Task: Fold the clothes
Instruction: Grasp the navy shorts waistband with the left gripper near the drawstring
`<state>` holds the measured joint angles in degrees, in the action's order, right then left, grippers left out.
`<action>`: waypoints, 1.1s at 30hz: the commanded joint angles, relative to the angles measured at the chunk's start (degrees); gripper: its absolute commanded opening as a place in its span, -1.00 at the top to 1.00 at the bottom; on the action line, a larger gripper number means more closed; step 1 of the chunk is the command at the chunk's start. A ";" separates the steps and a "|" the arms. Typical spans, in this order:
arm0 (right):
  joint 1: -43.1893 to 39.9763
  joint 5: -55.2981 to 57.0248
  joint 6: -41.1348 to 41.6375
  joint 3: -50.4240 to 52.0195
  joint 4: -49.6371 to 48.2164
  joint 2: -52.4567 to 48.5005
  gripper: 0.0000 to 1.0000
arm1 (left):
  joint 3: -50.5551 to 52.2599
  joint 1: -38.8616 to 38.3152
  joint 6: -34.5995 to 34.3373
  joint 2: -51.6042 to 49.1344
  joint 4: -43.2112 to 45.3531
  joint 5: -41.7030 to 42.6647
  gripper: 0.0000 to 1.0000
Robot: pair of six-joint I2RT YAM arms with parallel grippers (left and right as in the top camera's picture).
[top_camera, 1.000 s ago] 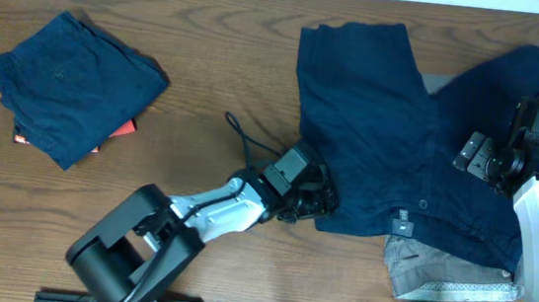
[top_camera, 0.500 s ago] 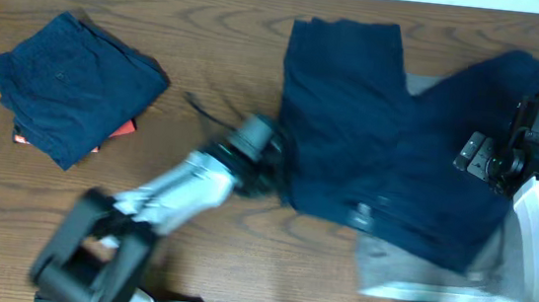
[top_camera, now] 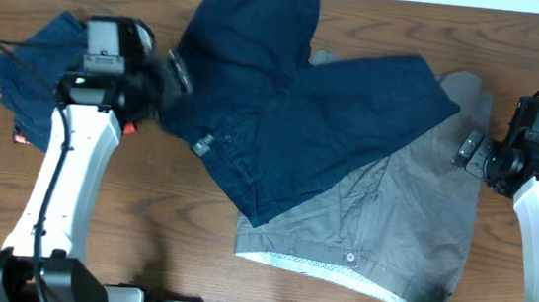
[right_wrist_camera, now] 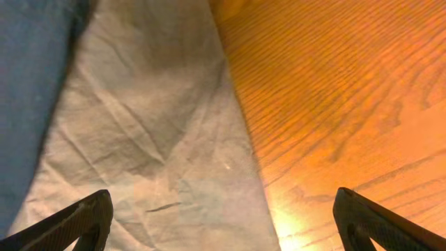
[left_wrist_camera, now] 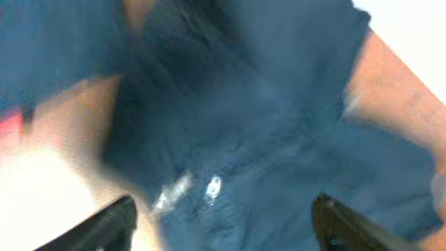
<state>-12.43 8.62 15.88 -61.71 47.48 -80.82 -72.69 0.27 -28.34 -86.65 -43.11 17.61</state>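
Navy-blue shorts (top_camera: 323, 107) lie spread across the table's middle, partly over a grey pair (top_camera: 392, 222). My left gripper (top_camera: 176, 75) is at the navy shorts' left edge, near their waistband label. The left wrist view is blurred; the navy cloth (left_wrist_camera: 265, 139) fills it, and my left gripper's fingers (left_wrist_camera: 223, 233) stand wide apart over the cloth. My right gripper (top_camera: 470, 150) hovers at the grey pair's right edge. In the right wrist view it (right_wrist_camera: 223, 226) is open and empty above grey cloth (right_wrist_camera: 153, 139).
A folded stack of navy pieces (top_camera: 28, 88) lies at the far left behind my left arm, with something red (top_camera: 129, 129) showing under it. Bare wooden table (right_wrist_camera: 334, 90) lies right of the grey pair.
My left arm swung from the table's front middle up to the far left. The navy shorts were dragged left with it, which uncovered most of the grey pair. The right arm has not moved.
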 commanded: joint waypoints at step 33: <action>-0.26 -12.72 -7.85 -0.37 3.76 1.03 -0.82 | 23.80 -34.67 -12.92 -3.78 11.89 1.20 0.88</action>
<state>-12.43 -3.66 8.99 -61.71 50.65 -80.82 -48.45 -35.42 -41.82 -90.98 -29.41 19.73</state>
